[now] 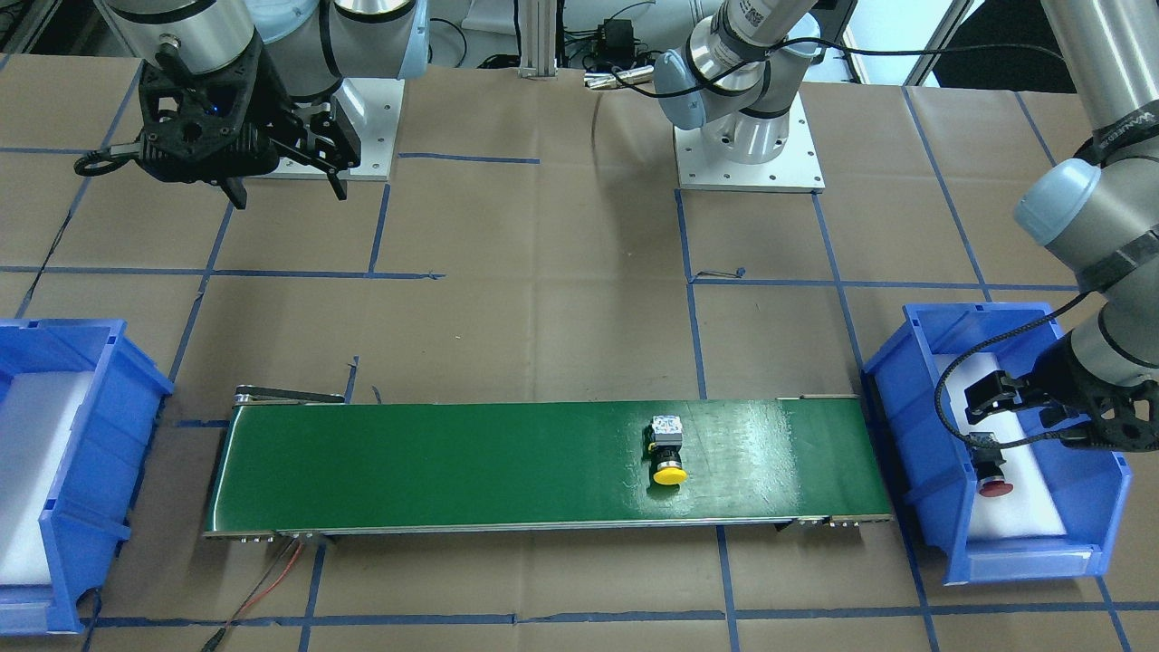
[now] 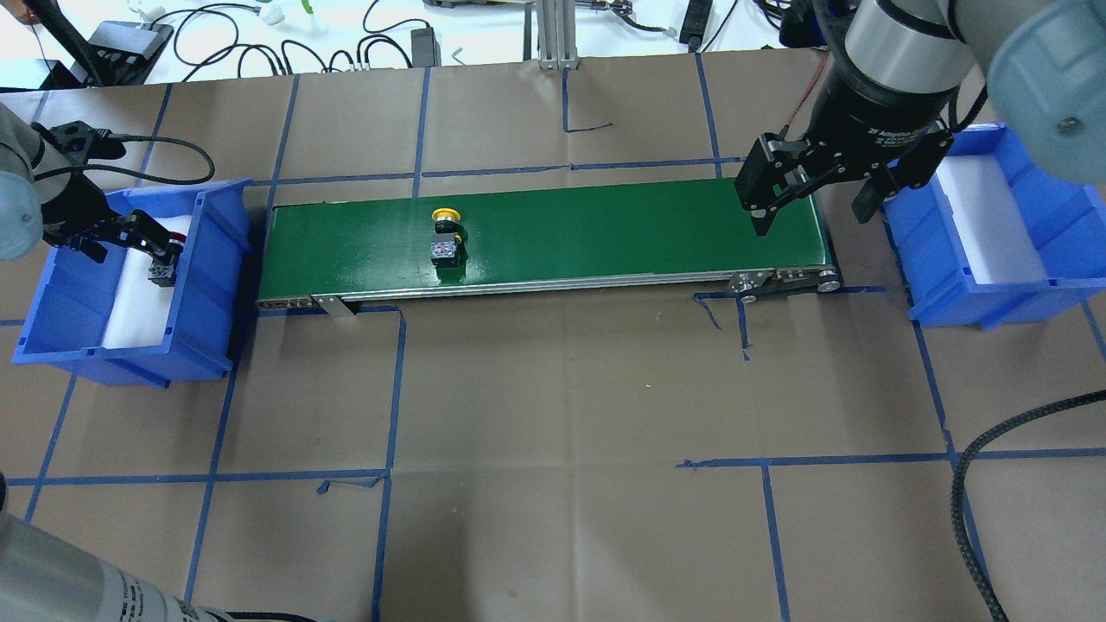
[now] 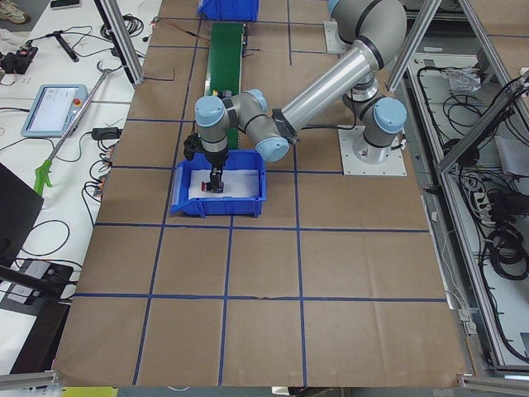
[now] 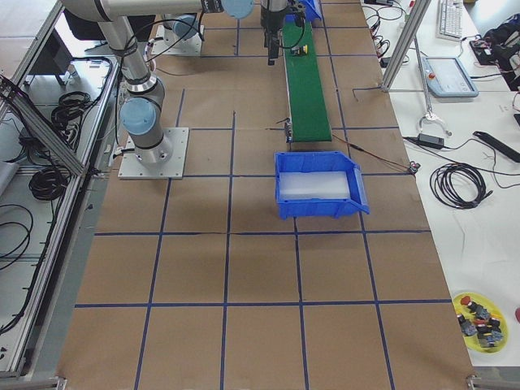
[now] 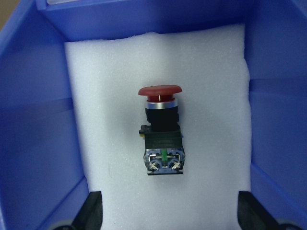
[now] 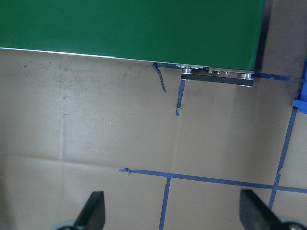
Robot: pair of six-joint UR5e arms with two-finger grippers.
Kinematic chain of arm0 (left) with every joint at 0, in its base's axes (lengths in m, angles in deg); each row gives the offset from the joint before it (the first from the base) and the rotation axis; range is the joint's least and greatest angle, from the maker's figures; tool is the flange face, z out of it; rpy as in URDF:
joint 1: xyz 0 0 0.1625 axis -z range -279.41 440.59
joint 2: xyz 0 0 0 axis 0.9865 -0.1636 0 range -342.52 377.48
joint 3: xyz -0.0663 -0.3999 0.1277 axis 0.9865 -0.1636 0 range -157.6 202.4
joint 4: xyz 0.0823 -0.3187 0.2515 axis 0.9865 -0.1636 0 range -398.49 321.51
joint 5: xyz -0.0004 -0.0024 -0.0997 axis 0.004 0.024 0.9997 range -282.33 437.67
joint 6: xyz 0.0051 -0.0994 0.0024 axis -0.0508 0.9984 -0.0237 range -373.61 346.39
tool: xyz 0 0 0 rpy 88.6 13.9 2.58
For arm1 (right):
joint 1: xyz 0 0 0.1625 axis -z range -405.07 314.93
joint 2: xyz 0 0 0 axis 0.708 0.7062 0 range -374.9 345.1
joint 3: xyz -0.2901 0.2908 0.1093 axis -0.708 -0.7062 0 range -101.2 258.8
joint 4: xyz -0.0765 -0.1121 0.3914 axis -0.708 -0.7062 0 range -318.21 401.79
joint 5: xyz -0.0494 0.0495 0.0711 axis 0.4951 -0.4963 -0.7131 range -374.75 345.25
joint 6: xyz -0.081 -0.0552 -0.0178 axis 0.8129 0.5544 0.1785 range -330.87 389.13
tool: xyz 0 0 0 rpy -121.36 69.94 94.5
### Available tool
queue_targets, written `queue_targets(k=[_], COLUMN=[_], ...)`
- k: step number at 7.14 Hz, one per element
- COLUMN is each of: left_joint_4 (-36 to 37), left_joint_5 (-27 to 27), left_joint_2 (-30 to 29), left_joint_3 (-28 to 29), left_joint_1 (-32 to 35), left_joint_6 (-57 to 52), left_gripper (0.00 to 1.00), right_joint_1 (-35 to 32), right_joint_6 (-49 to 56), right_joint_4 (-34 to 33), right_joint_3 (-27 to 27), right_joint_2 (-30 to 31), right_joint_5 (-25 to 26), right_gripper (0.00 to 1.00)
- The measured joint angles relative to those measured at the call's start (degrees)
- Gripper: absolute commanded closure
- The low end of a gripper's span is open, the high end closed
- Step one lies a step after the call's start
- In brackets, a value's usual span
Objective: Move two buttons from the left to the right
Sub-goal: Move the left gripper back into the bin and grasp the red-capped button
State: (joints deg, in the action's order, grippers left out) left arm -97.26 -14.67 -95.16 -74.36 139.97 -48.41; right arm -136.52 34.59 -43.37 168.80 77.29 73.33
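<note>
Far left of overhead: left gripper (image 2: 125, 249) points down into blue bin (image 2: 216, 259), jaws spread, red button (image 5: 160, 132) lying ungripped on white foam (image 5: 105, 96) beneath. Centre-left: yellow button (image 2: 447, 233) on green belt (image 2: 605, 233). Upper right: right gripper (image 2: 812, 212) hangs vertical over bare table beside the belt's end, jaws spread, empty.

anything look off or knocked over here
Nothing damaged or spilled. The yellow button lies tipped on its side on the belt, and blue tape is peeling by the belt's end.
</note>
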Motion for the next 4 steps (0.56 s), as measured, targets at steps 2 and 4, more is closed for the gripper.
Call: queue_targets(k=[2,4], left_joint_4=[2.28,4.39], left_joint_5=[0.41,1.42], left_joint_2=[-2.27,-4.63], left_joint_3=[-0.37,-0.37], left_joint_1=[-0.06,-0.06], left_joint_6=[-0.11,-0.15], left_gripper=[0.01,0.01], right_joint_1=[0.00,-0.06], right_joint_6=[-0.01,-0.01], right_joint_4=[0.00,0.00], right_joint_3=[0.00,0.00], right_joint_2=[-0.08,-0.23], right_joint_5=[-0.01,-0.01], right_gripper=[0.00,0.00])
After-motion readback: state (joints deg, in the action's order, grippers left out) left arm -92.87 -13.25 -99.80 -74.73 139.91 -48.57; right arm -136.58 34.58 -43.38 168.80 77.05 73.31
